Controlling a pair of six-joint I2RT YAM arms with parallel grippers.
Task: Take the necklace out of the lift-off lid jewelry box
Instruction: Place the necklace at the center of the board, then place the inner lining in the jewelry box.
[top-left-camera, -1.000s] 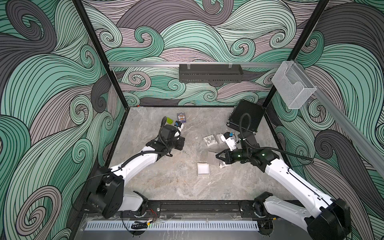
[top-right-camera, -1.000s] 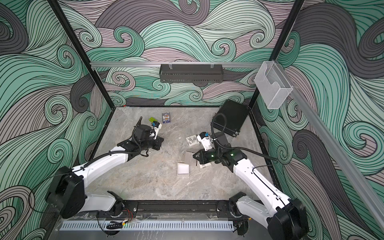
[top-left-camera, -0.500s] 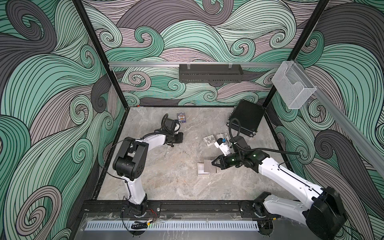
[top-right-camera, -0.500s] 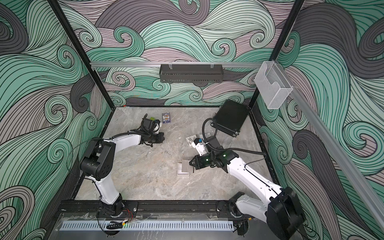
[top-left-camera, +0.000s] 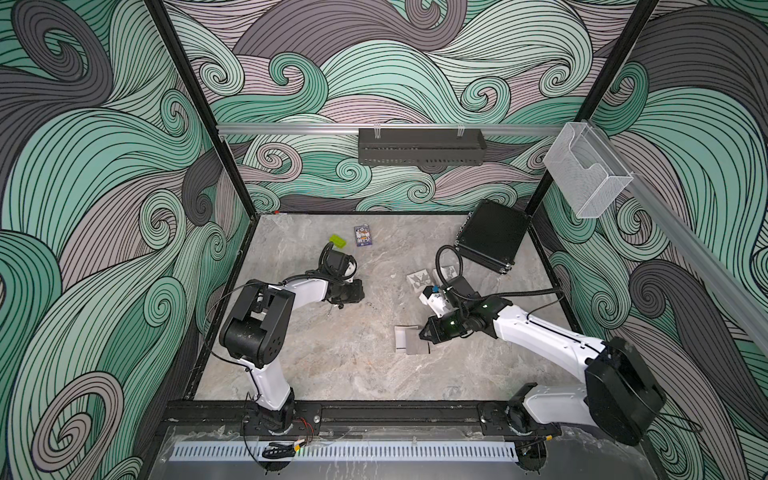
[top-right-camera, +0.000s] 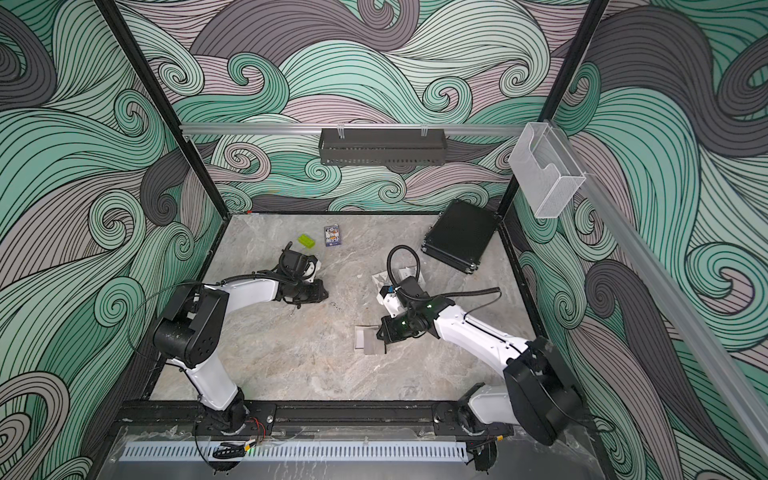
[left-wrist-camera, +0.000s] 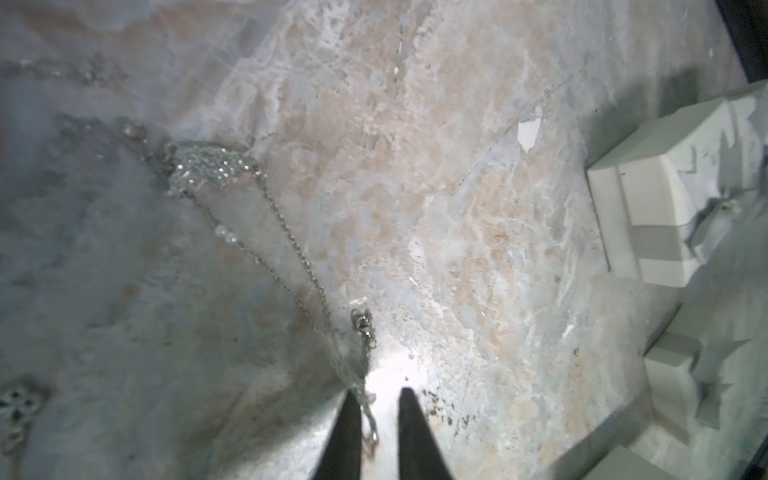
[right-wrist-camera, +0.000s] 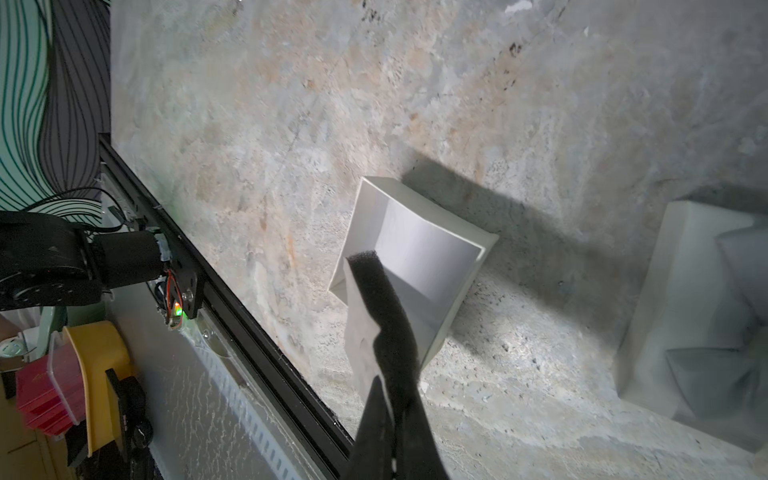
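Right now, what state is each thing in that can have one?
necklace: out of the box, lying on the table, chain end between the left pincer's tips.
left pincer: open, tips slightly apart.
right pincer: shut on the black foam insert.
jewelry box: lid off, nothing visible inside.
black case: closed.

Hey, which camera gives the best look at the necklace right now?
The left wrist view: the necklace lies on the marble table, its chain running from a bunched heap to the left hand. Both top views show at most faint specks by that hand; the right wrist view does not show it.
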